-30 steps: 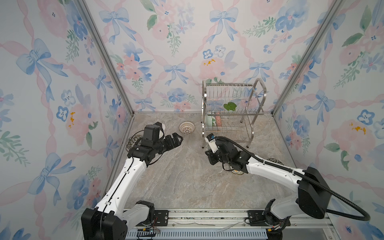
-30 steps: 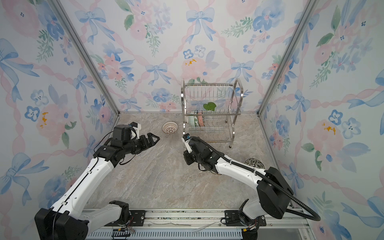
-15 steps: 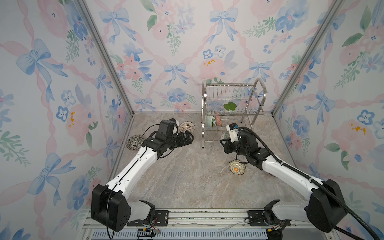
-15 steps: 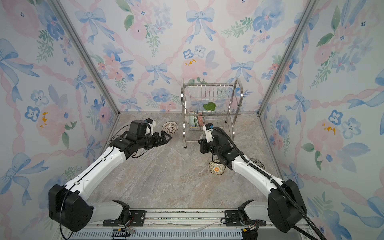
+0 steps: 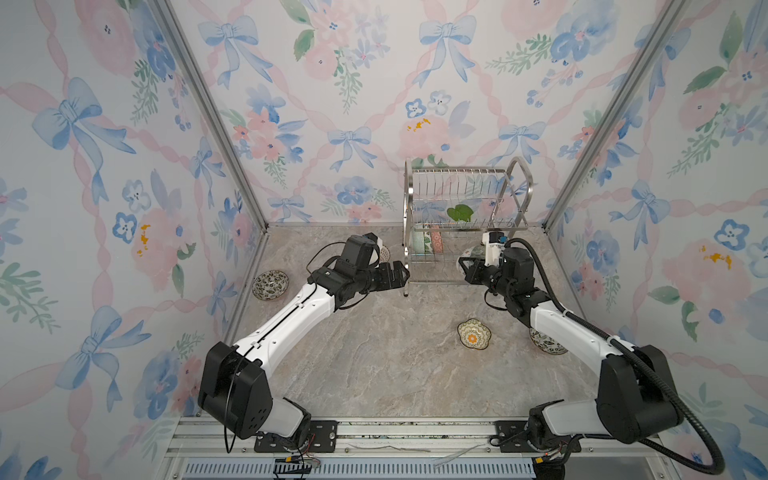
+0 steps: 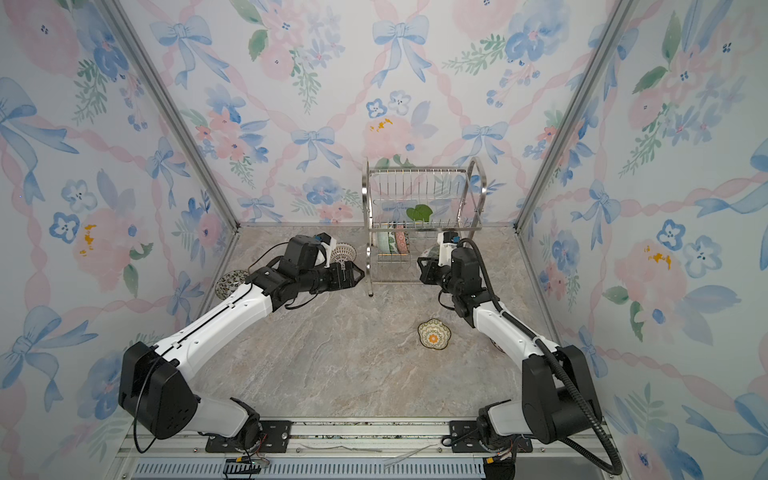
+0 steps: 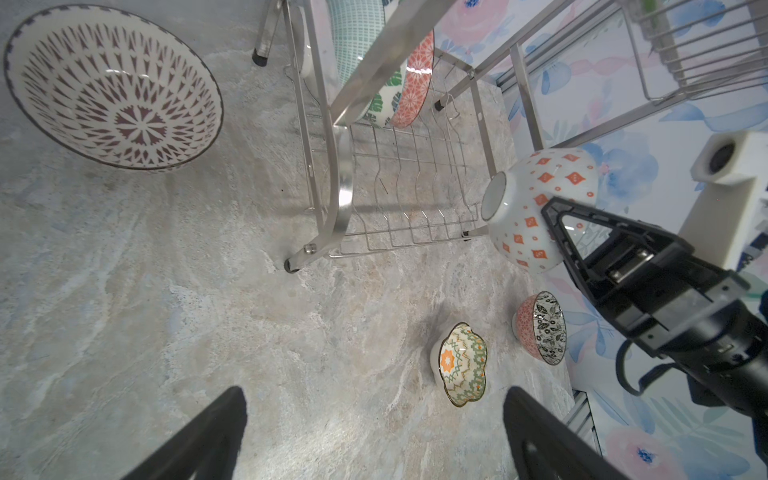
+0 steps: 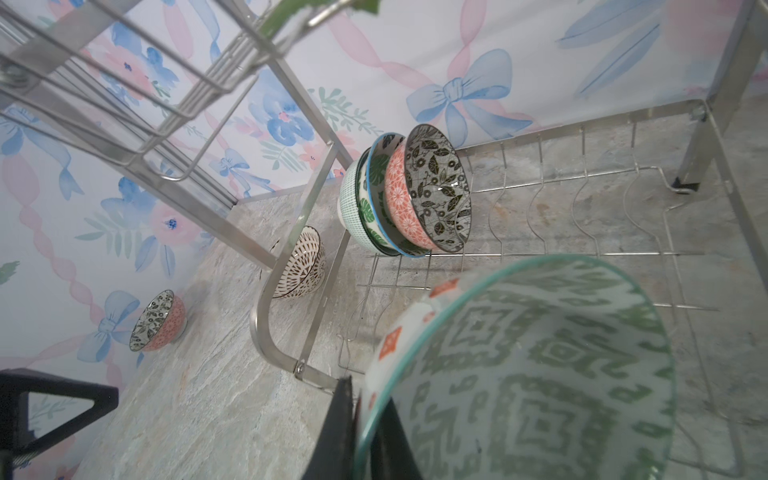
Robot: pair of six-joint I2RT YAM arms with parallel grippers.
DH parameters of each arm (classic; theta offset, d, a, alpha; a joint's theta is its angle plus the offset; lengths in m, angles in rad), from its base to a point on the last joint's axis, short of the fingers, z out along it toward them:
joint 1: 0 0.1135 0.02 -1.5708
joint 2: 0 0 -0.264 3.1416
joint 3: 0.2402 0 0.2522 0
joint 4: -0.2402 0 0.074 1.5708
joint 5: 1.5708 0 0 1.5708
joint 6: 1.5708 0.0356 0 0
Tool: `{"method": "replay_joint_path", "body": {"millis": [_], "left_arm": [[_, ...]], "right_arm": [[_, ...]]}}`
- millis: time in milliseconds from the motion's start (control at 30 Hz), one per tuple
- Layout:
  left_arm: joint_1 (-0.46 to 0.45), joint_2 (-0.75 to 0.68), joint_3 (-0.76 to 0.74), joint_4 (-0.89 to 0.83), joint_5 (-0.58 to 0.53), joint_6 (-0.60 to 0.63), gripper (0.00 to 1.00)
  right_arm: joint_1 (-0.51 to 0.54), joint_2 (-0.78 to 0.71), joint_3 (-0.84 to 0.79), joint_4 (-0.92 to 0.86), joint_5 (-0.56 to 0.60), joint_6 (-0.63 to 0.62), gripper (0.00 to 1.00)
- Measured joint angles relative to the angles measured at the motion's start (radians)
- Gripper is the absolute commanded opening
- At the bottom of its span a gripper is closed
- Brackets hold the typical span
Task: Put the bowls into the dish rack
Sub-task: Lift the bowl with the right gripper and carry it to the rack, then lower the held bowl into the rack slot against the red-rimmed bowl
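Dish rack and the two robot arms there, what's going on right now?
Two robot arms are loading bowls into the dish rack. The right gripper is shut on the rim of a green-patterned bowl, holding it at the front of the rack's lower tier, where three bowls already stand on edge. The left gripper is open and empty beside the rack. On the table sit a brown lattice bowl, a scalloped bowl and two dark floral bowls.

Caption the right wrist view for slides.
Right gripper, jaws shut on a green-patterned bowl, at the dish rack holding three bowls.
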Motion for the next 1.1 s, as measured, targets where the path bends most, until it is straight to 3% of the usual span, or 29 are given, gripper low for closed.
{"method": "replay_joint_path", "body": {"millis": [600, 1100], "left_arm": [[-0.100, 0.025, 0.059, 0.003, -0.139, -0.011, 0.98], [-0.103, 0.024, 0.089, 0.005, -0.193, -0.004, 0.98]], "right_arm": [[-0.088, 0.262, 0.083, 0.234, -0.068, 0.117, 0.00], [-0.107, 0.483, 0.262, 0.330, -0.097, 0.233, 0.00]]}}
